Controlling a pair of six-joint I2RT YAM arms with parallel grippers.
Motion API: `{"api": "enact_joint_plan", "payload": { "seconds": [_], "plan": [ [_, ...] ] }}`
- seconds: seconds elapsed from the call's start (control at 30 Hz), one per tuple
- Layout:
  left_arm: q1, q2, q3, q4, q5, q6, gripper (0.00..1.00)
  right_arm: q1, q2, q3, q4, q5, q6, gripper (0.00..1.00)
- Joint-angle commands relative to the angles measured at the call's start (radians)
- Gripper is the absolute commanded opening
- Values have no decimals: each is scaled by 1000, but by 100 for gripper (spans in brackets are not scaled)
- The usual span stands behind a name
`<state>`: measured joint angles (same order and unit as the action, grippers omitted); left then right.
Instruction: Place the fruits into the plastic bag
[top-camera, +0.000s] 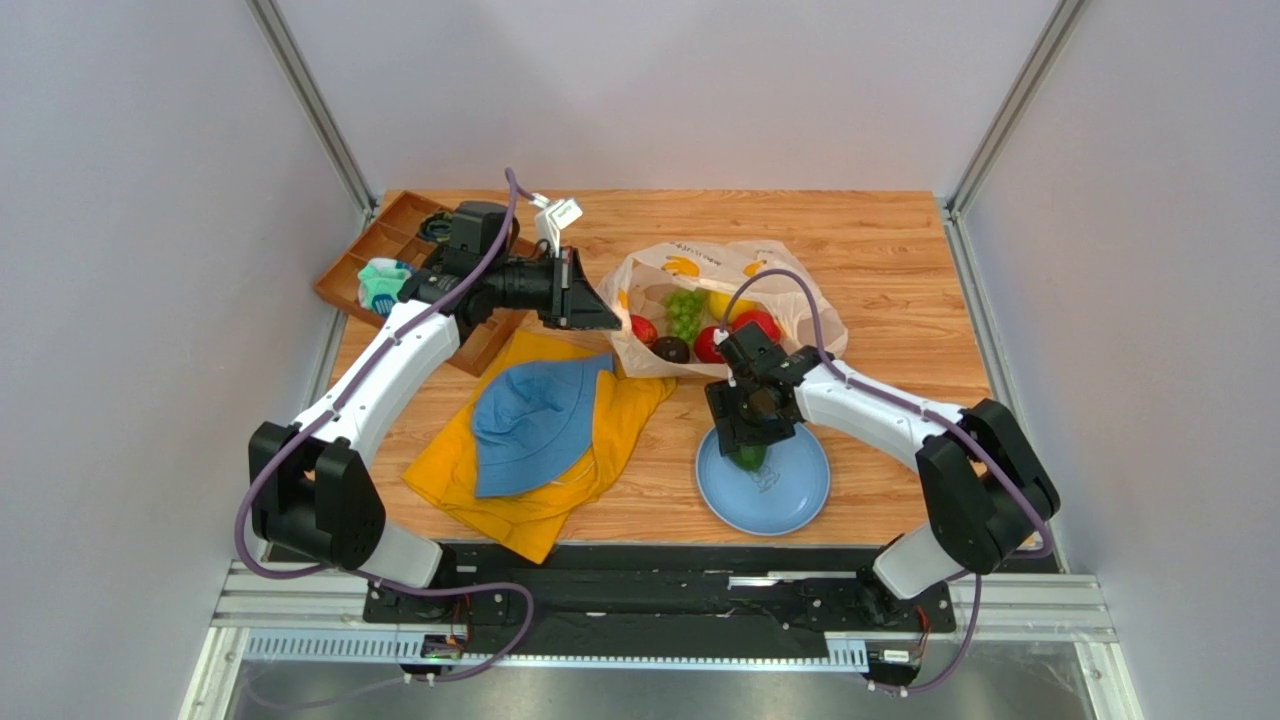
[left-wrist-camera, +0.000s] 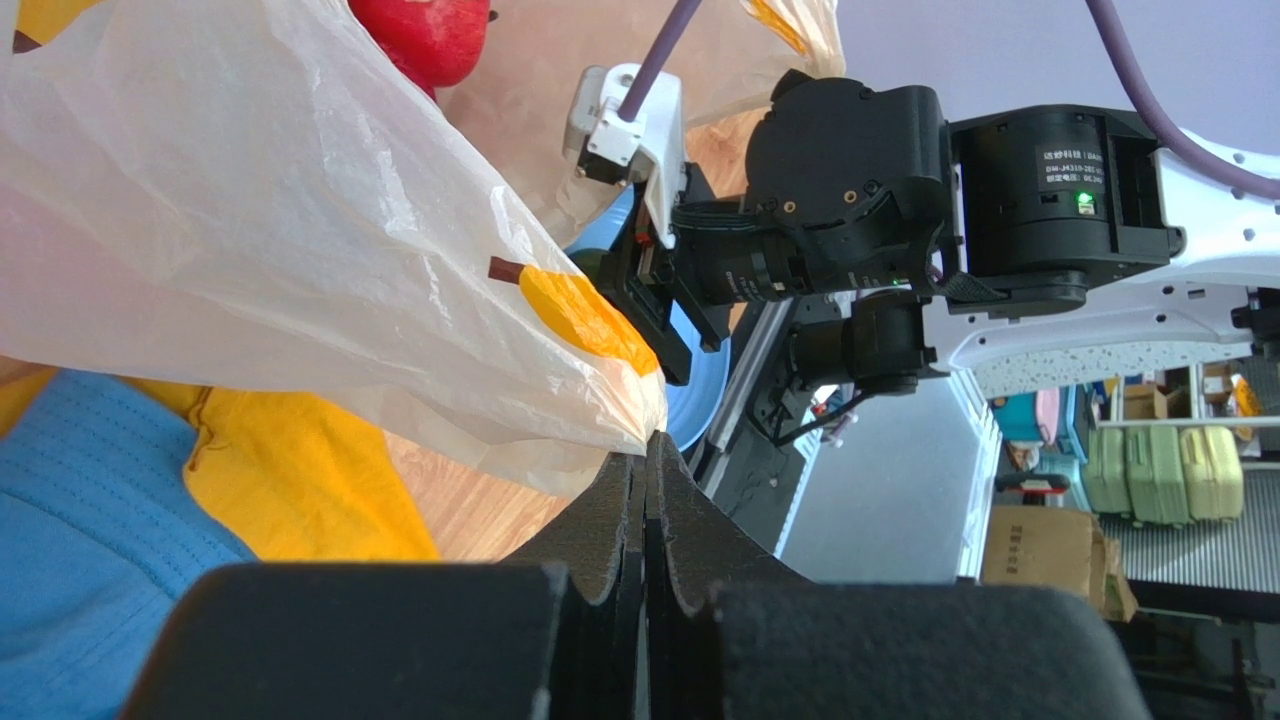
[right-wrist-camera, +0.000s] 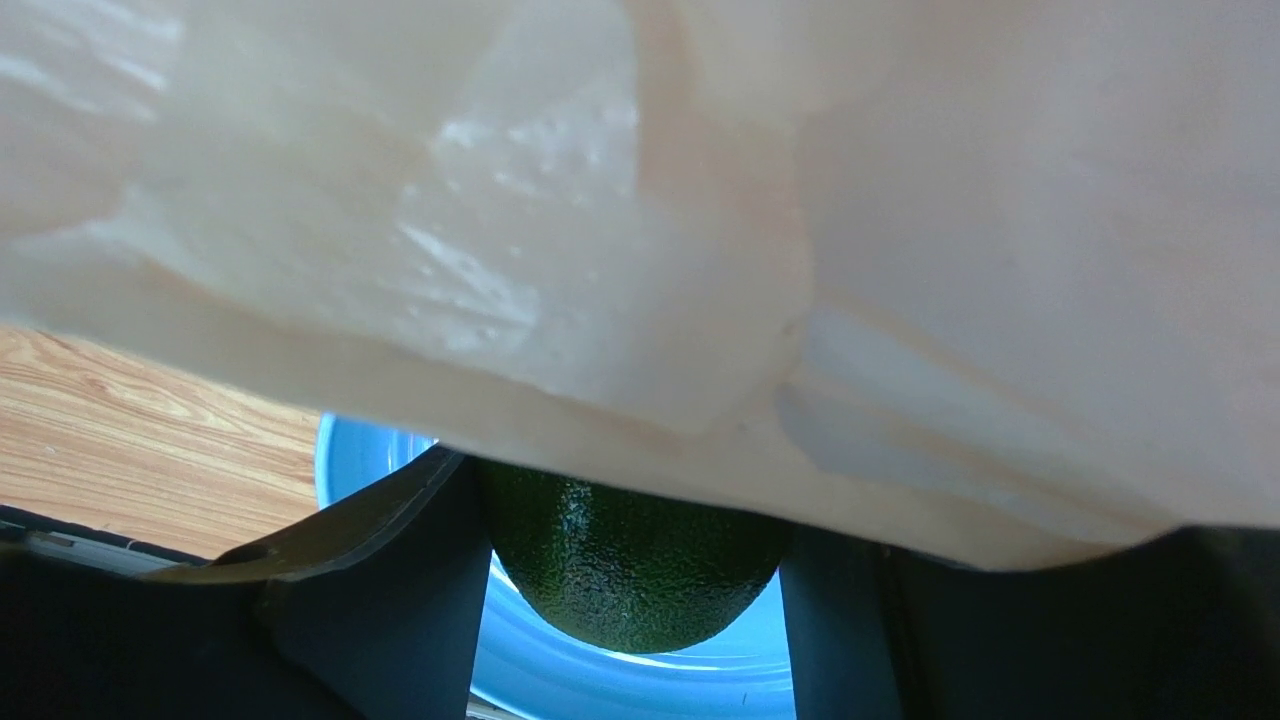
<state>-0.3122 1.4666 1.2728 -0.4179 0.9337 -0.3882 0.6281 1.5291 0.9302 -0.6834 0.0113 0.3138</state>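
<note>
- Top view: the left gripper (top-camera: 598, 311) clamps the left rim of the plastic bag (top-camera: 643, 293), holding its mouth up; red fruits (top-camera: 709, 344) and grapes (top-camera: 685, 314) lie inside. The right gripper (top-camera: 747, 444) hangs just in front of the bag, over the green oval fruit (top-camera: 748, 459) on a blue plate (top-camera: 793, 498).
- Left wrist: its fingers (left-wrist-camera: 609, 525) are pinched flat on the bag film.
- Right wrist: its fingers (right-wrist-camera: 406, 600) hug both flanks of the oval fruit, gripping it. I'd lift it above the bag's near rim before moving in.
- Wooden table (top-camera: 887, 270), grey panel walls.
</note>
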Motion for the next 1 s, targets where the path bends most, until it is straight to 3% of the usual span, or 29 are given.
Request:
{"api": "enact_joint_plan", "payload": {
  "seconds": [0.0, 0.2, 0.47, 0.73, 0.87, 0.97],
  "plan": [
    [5, -9, 25, 37, 27, -8, 0, 4, -61, 24, -7, 19, 4, 39],
    [5, -8, 25, 37, 24, -8, 0, 7, -162, 45, -44, -75, -30, 29],
    [5, -11, 23, 37, 24, -9, 0, 7, -303, 99, -8, -240, -62, 29],
    [5, -14, 23, 37, 25, -8, 0, -56, -138, 309, 66, -205, -38, 29],
    [5, -14, 25, 37, 30, -8, 0, -110, -44, 321, 162, -226, 22, 29],
    [5, -15, 25, 39, 31, -9, 0, -126, 32, 366, 202, -133, 48, 29]
  ]
}}
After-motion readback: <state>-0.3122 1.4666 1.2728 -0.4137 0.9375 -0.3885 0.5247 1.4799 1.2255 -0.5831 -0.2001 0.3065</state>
